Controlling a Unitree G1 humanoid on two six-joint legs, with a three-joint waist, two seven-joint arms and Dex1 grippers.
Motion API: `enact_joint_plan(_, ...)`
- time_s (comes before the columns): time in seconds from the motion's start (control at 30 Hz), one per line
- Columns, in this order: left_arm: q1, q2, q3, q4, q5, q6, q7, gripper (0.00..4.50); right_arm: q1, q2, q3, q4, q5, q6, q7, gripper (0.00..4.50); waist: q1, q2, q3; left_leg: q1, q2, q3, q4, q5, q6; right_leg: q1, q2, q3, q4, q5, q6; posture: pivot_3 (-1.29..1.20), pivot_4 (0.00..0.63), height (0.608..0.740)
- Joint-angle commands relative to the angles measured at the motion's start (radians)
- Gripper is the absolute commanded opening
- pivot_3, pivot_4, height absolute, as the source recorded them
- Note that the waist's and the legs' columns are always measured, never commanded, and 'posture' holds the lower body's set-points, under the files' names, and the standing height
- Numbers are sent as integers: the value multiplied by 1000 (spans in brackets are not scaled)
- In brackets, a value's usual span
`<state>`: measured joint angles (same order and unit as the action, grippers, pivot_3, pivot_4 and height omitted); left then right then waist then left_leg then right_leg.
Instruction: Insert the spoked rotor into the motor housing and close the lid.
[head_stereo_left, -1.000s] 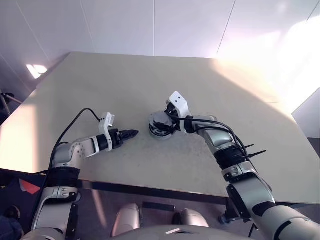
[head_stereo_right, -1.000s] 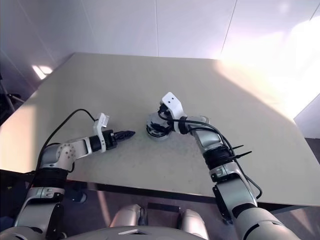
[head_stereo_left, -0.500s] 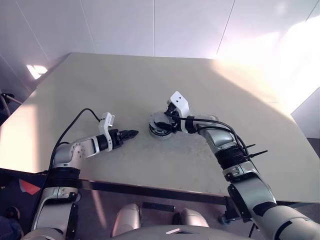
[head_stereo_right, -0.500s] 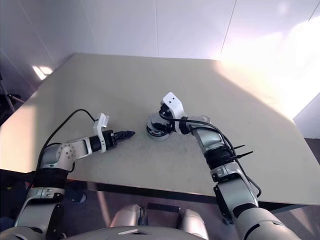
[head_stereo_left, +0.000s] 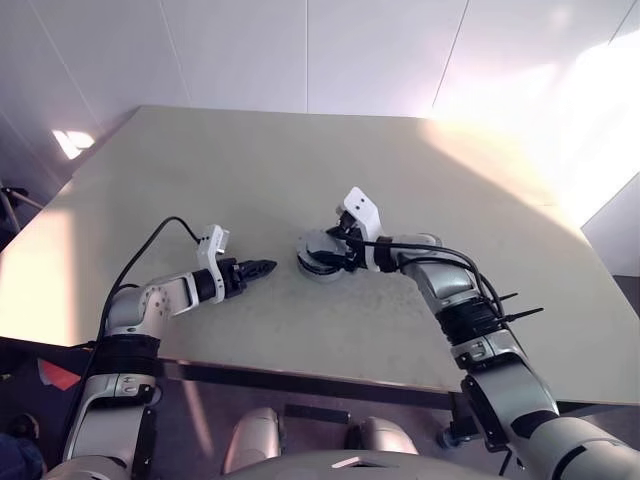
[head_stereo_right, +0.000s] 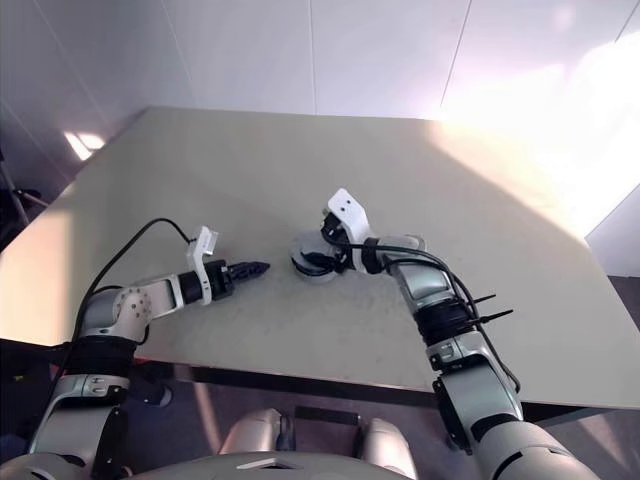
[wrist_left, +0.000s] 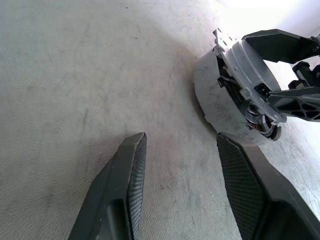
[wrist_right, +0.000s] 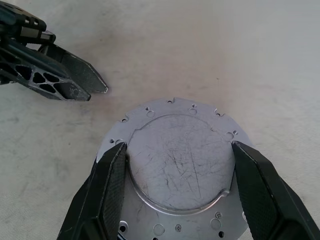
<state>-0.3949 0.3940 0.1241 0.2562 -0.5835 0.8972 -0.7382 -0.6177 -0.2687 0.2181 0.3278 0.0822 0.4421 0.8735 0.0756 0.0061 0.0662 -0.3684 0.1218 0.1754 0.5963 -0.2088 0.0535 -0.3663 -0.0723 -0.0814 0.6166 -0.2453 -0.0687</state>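
Reaching in from the right, right claw (wrist_right: 175, 165) clamped on lid (wrist_right: 180, 165), left claw (wrist_left: 180, 185) apart, low over table (head_stereo_left: 250, 170).

Grey lid (wrist_right: 180, 165) sits atop motor housing (wrist_left: 220, 102) mid-table.

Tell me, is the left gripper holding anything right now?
No, the left gripper has open fingers with bare table between them, short of the motor housing.

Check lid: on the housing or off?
On. The lid sits tilted atop the motor housing, with the right gripper's fingers on either side of its raised centre.
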Motion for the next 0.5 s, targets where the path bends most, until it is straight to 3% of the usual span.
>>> enact_joint_plan(0.03, 4, 3, -4, -4, 8, 1, 2, 2374, -7, -3, 6, -65, 13, -27, 13, 3178, 0, 0, 0, 0, 0, 0, 0, 0, 0, 0, 0, 0, 0, 0, 0, 0, 0, 740)
enact_joint_plan(0.5, 4, 1, -6, 1, 12, -3, 1, 2374, 31, -47, 69, -94, -20, -76, 48, 3178, 1, 0, 0, 0, 0, 0, 0, -1, 1, 0, 0, 0, 0, 0, 0, 0, 0, 740)
